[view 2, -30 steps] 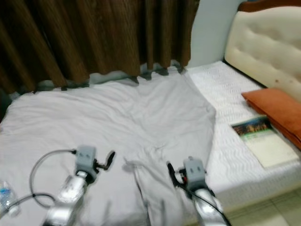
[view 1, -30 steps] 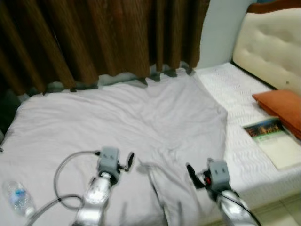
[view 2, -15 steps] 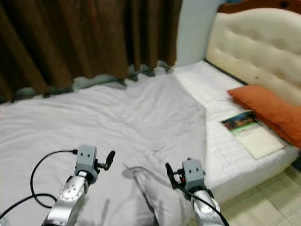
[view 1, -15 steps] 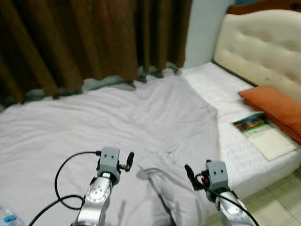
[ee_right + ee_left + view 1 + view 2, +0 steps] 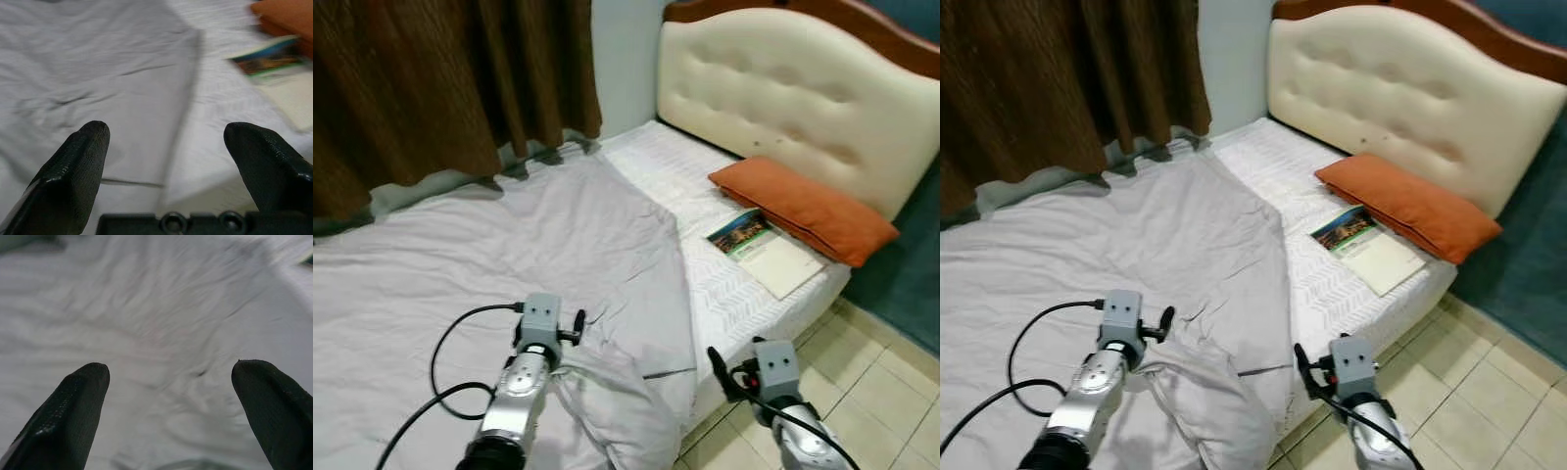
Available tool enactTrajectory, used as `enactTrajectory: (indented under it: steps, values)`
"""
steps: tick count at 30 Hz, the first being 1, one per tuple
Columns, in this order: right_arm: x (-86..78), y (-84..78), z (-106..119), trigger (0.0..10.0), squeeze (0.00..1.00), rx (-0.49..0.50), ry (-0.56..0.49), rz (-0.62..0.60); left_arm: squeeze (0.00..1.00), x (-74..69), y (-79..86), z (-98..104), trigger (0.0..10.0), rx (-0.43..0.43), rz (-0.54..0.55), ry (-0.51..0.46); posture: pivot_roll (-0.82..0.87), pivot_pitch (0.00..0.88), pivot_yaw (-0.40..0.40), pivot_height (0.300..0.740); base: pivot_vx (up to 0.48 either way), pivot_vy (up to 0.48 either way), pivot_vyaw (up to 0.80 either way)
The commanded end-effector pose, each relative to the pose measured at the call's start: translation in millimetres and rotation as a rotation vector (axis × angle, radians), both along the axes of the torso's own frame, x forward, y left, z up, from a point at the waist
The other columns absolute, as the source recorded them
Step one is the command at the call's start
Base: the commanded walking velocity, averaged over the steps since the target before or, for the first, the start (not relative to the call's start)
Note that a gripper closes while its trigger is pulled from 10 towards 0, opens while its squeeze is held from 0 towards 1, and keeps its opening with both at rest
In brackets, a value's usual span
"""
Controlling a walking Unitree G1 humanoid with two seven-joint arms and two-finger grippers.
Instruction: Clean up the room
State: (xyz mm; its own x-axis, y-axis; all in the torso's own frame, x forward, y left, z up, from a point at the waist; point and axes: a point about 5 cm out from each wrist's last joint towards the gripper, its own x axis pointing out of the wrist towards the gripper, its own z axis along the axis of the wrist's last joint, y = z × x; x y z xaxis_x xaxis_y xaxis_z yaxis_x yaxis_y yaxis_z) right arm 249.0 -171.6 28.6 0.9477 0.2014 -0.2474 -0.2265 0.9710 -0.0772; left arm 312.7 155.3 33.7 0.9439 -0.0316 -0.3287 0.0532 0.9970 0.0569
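Note:
A rumpled grey blanket (image 5: 538,235) covers most of the bed, and a bunched fold (image 5: 617,392) hangs over the near edge. On the bare white mattress (image 5: 675,171) lie an orange pillow (image 5: 798,206) and a book (image 5: 764,253) beside it. My left gripper (image 5: 576,328) hovers open well above the blanket (image 5: 161,323) near that fold, holding nothing. My right gripper (image 5: 724,377) is open beyond the bed's near edge, over the floor, its fingers pointing toward the blanket's edge (image 5: 186,63) and the book (image 5: 269,58).
A cream tufted headboard (image 5: 783,88) stands behind the pillow. Brown curtains (image 5: 431,78) hang along the far side of the bed. Beige floor tiles (image 5: 881,382) lie to the right of the bed. A black cable (image 5: 440,362) loops off my left arm.
The camera has swung to the right: the headboard, pillow and floor have come into full view, and the water bottle at the lower left has left the picture. Both grippers stay open.

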Motion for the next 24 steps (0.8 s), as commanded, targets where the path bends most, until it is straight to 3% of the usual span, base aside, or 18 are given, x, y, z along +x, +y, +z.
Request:
enactTrajectory:
  steps: [1,6,10,11,12,16,23,24]
  values:
    - [-11.8,1.3,-3.4,10.0,0.00,0.012,0.040,0.029,0.00,5.3,6.3,-6.9,10.0,-0.047,0.082,0.087,-0.17,0.150,0.006,0.740,0.000,0.000,0.00]
    - [-39.3,3.6,-3.3,10.0,0.00,0.016,0.091,0.086,0.00,18.9,2.9,-2.9,10.0,-0.123,0.154,0.177,-0.26,0.264,-0.025,0.740,0.000,0.000,0.00]
    - [-63.2,2.5,1.3,10.0,0.00,0.019,0.111,0.081,0.00,26.0,-7.2,3.0,10.0,-0.111,0.133,0.191,-0.35,0.390,-0.045,0.740,0.000,0.000,0.00]
    - [-69.8,3.7,1.3,10.0,0.00,0.016,0.125,0.079,0.47,27.5,-7.7,4.5,10.0,-0.105,0.142,0.189,-0.37,0.414,-0.046,0.740,0.000,0.000,0.00]
    - [-76.3,5.6,2.7,10.0,0.00,0.013,0.133,0.081,1.00,29.5,-8.0,6.9,10.0,-0.100,0.150,0.181,-0.38,0.442,-0.051,0.740,0.000,0.000,0.00]
    - [-99.6,12.9,16.7,10.0,0.00,0.032,0.136,0.090,1.00,37.9,-9.0,18.1,10.0,-0.153,0.184,0.142,-0.44,0.526,-0.079,0.740,0.000,0.000,0.00]
    - [-128.1,14.9,30.6,10.0,0.00,0.045,0.160,0.076,1.00,49.1,-4.6,36.8,10.0,-0.288,0.266,0.036,-0.47,0.582,-0.099,0.740,0.000,0.000,0.00]
    - [-142.8,15.2,32.6,10.0,0.00,0.040,0.192,0.076,1.00,51.8,-2.3,42.2,10.0,-0.413,0.307,-0.007,-0.48,0.605,-0.109,0.740,0.000,0.000,0.00]
